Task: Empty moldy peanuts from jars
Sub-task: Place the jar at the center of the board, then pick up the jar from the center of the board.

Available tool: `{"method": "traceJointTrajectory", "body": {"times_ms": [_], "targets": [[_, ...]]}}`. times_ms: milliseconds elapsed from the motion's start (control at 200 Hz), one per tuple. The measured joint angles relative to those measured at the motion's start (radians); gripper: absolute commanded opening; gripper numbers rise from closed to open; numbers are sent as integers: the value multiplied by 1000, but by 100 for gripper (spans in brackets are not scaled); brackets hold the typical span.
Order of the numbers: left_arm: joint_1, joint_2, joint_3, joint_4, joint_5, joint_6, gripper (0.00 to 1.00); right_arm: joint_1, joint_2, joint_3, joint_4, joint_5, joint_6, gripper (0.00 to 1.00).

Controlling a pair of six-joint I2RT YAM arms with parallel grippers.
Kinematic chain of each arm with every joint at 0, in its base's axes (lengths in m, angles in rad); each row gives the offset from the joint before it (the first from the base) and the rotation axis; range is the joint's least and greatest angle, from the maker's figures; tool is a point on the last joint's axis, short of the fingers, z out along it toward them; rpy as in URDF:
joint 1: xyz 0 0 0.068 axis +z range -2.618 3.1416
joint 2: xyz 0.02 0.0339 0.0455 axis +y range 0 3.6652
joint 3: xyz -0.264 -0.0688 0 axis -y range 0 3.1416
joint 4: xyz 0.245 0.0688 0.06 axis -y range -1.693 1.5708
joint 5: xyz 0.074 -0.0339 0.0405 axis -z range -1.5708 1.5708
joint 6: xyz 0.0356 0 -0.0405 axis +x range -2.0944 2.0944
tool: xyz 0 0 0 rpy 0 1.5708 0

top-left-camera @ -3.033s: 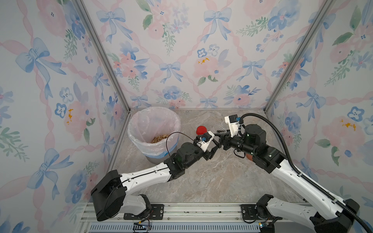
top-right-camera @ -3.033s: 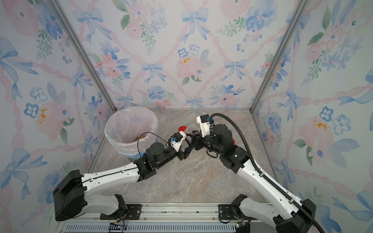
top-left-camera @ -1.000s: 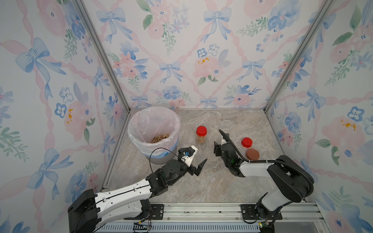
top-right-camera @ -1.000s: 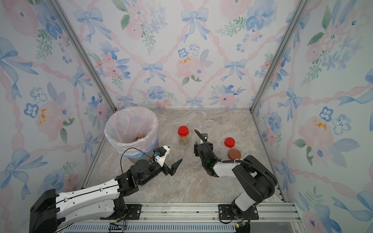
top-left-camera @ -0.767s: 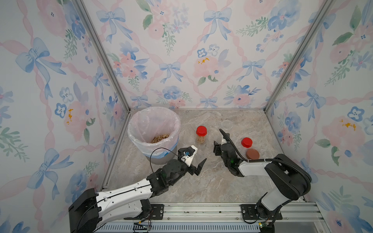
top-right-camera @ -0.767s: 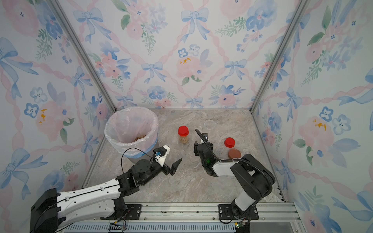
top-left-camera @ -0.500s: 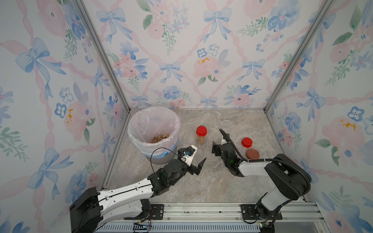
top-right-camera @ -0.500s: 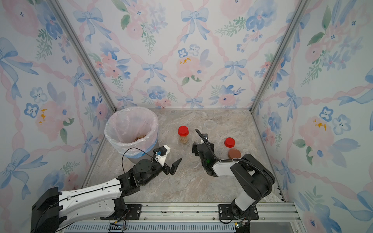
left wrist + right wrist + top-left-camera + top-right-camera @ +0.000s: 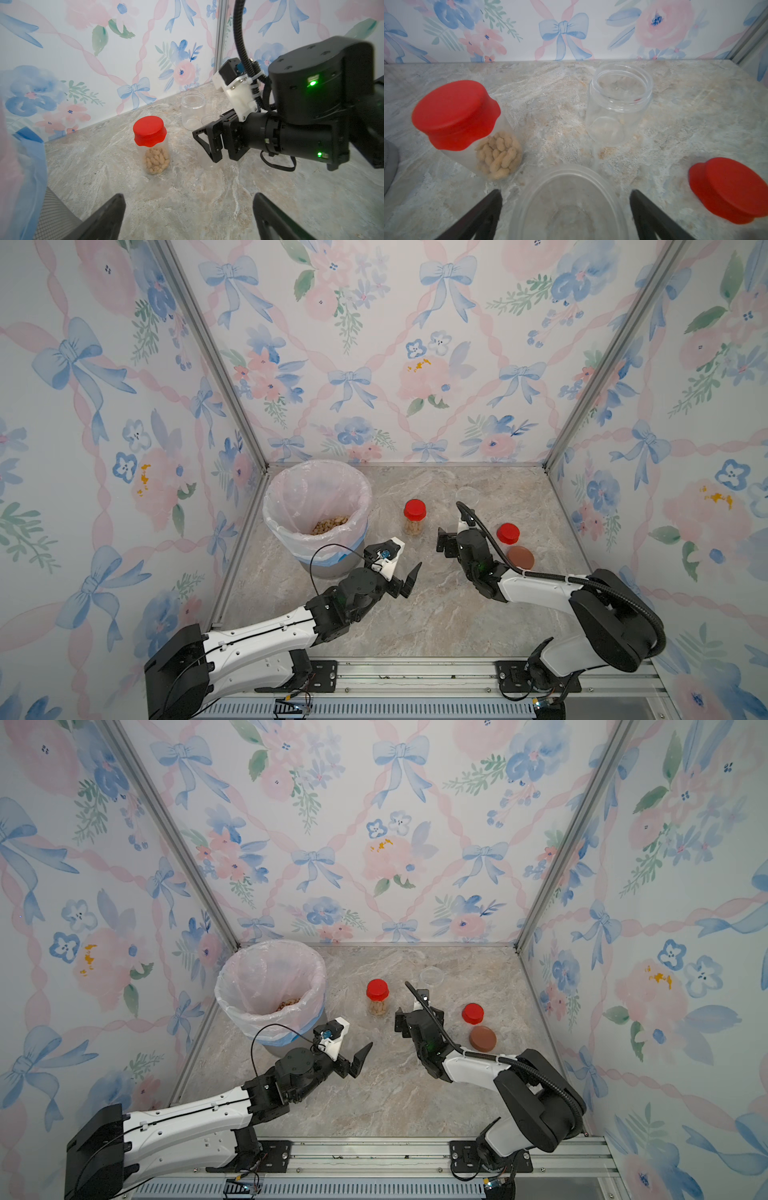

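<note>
Moldy peanuts (image 9: 499,153) are sitting in the bottom of a red-lidded jar (image 9: 414,519), which is standing upright mid-counter toward the back edge. A heap of peanuts (image 9: 330,526) is lying in the lined bin (image 9: 291,506) at the back left corner. The right gripper (image 9: 565,192) is holding its jaws spread wide on either side of an empty lidless jar (image 9: 569,207), not clamping it. Another empty jar (image 9: 468,494) is standing near the back edge. A loose red lid (image 9: 508,533) and a brown lid (image 9: 520,558) are lying toward the right edge. The left gripper (image 9: 189,197) is hovering released over bare counter (image 9: 415,626) beside the bin.
</note>
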Motion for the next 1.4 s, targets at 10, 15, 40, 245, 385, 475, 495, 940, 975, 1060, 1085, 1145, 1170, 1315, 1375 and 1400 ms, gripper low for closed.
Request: {"method": "traceJointTrajectory", "body": {"times_ms": [10, 15, 40, 245, 385, 475, 495, 940, 975, 1060, 1085, 1145, 1170, 1315, 1375, 1400], "targets": [[0, 2, 0, 0, -3, 0, 98, 1, -7, 1, -5, 1, -1, 97], [0, 3, 0, 0, -4, 0, 98, 1, -9, 1, -6, 1, -2, 97], [0, 6, 0, 0, -10, 0, 98, 4, -26, 3, -18, 2, -6, 98], [0, 59, 0, 0, -68, -14, 98, 18, -103, 33, -94, 11, -44, 98], [0, 84, 0, 0, -63, -14, 98, 19, -103, 118, -174, -14, -68, 97], [0, 94, 5, 0, -57, -14, 98, 19, -68, 215, -208, -49, -79, 98], [0, 98, 8, 0, -55, -14, 98, 19, -55, 241, -220, -60, -82, 98], [0, 164, 35, 7, -21, -10, 98, 6, 296, 581, -392, -227, -104, 97], [0, 164, 35, 7, -21, -10, 98, 3, 315, 592, -401, -238, -103, 98], [0, 163, 35, 8, -21, -10, 98, -5, 358, 620, -418, -256, -103, 98], [0, 162, 35, 8, -21, -10, 98, -8, 366, 628, -421, -259, -103, 98], [0, 158, 35, 10, -29, -11, 98, -12, 385, 644, -421, -267, -103, 97], [0, 158, 35, 11, -35, -11, 98, -13, 391, 650, -422, -270, -103, 97], [0, 148, 33, 26, -60, -10, 98, -17, 417, 672, -422, -285, -100, 98], [0, 144, 32, 31, -66, -10, 98, -17, 427, 678, -422, -289, -99, 98], [0, 143, 32, 31, -66, -10, 98, -17, 432, 680, -422, -289, -99, 98]]}}
